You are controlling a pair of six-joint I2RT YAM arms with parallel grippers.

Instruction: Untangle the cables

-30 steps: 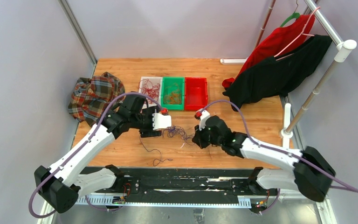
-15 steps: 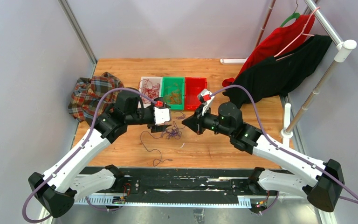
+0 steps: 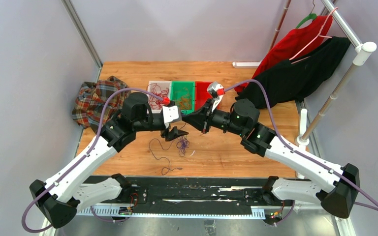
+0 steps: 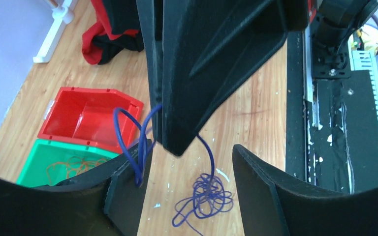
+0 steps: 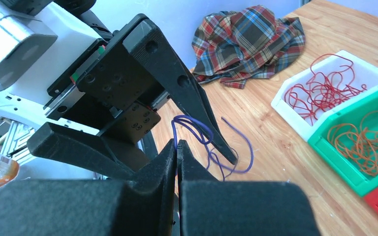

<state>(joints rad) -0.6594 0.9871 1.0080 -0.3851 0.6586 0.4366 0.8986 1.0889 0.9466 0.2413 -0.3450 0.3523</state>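
Three bins stand in a row at the far middle of the worktop (image 3: pixel 236 157): left bin (image 3: pixel 151 84), middle bin (image 3: pixel 172 98), right bin (image 3: pixel 201 88). Cables (image 3: pixel 160 92) lie in the left bin, more cables (image 3: pixel 182 102) in the middle bin. A crumpled shirt (image 3: pixel 98 101) lies left of the bins. Garments (image 3: pixel 290 73) hang at the far right. In front of the bins lies a cable tangle (image 3: pixel 181 143). Above it, the right claw (image 3: pixel 187 120) sits between the fingers of the left claw (image 3: pixel 177 129), and a cable strand (image 4: pixel 211 162) runs down to the tangle.

Tip of the right gripper (image 3: pixel 186 119), pinched tight, sits between the spread fingers of the left gripper (image 3: pixel 174 131); purple cable (image 4: pixel 211 160) dangles there too. Bins (image 3: pixel 183 82) crowd just behind. Bare table (image 3: pixel 236 160) nearer the bases.
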